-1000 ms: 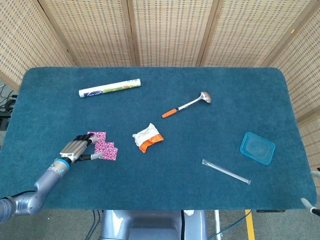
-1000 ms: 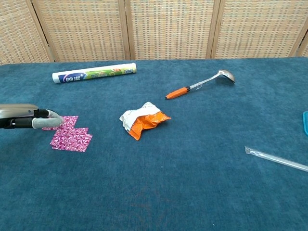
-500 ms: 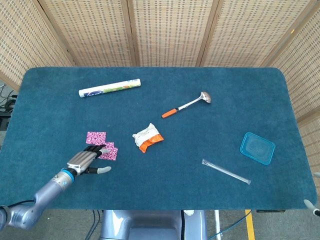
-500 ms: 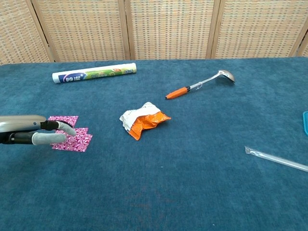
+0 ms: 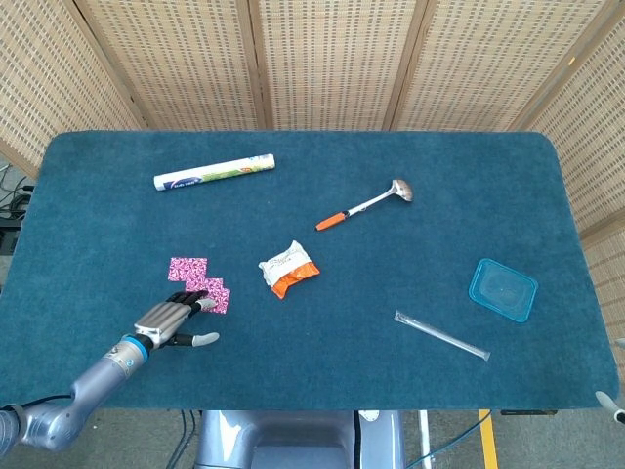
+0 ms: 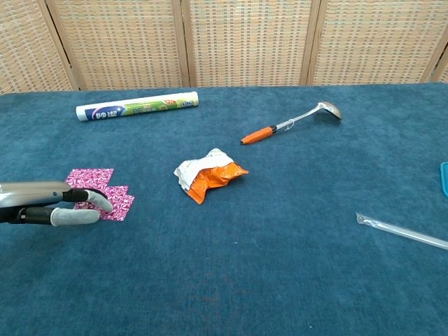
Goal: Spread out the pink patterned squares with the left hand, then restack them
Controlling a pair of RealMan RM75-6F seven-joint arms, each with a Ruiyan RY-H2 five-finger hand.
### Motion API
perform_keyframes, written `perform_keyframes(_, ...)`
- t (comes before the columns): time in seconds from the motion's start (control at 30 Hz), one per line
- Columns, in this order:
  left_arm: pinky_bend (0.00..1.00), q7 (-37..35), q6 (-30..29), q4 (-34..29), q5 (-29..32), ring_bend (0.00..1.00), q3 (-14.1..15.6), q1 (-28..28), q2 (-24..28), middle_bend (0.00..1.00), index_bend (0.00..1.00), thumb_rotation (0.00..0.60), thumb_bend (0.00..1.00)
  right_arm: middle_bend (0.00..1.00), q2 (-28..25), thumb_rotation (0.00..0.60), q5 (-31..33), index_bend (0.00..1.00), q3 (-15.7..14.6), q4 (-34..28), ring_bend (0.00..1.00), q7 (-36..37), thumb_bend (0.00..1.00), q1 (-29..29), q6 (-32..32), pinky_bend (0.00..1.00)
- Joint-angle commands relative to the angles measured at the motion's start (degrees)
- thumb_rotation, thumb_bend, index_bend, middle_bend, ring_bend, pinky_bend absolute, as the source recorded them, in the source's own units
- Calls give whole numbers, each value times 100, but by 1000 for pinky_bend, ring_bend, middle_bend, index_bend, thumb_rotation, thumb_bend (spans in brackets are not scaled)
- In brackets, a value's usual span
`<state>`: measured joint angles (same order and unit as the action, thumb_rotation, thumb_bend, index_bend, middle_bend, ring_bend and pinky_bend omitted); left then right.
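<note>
Left hand (image 5: 171, 320) lying low at front-left of teal felt table (image 5: 117, 225), fingers spread flat, holding nothing, fingertips (image 6: 105, 204) overlapping near edge of pink patterned paper squares (image 5: 198, 282). Squares sitting fanned, partly overlapping. White-green printed tube (image 5: 214, 172) resting far back-left. Crumpled white-orange wrapper (image 5: 288, 269) lying w/ clear gap right of squares. Right hand barely visible at right edge.

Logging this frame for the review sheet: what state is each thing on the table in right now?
pink patterned squares: flat, spread in an overlapping row, not stacked
left hand: fingers extended, tips at the nearest square, gripping nothing
snack wrapper: crumpled, torn open
roll: lying on its side
ladle: lying flat
blue lid: lying flat
wrapped straw: lying flat
</note>
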<state>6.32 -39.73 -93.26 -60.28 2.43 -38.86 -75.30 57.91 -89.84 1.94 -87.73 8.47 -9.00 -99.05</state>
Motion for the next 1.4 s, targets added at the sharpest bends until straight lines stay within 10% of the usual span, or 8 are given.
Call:
perform_keyframes(0.03,0,49,26,29,50,0,6,-25,-41,0,123,39,0,256,3,600,5,296,-2,2,0,2,12,-4,3,0)
perform_keyframes(1.4,0,121,-440,-517,-476,0,519,527,712,0,123,39,0,256,-1,600,-8,296,19,10,0,34,12,25,53,0)
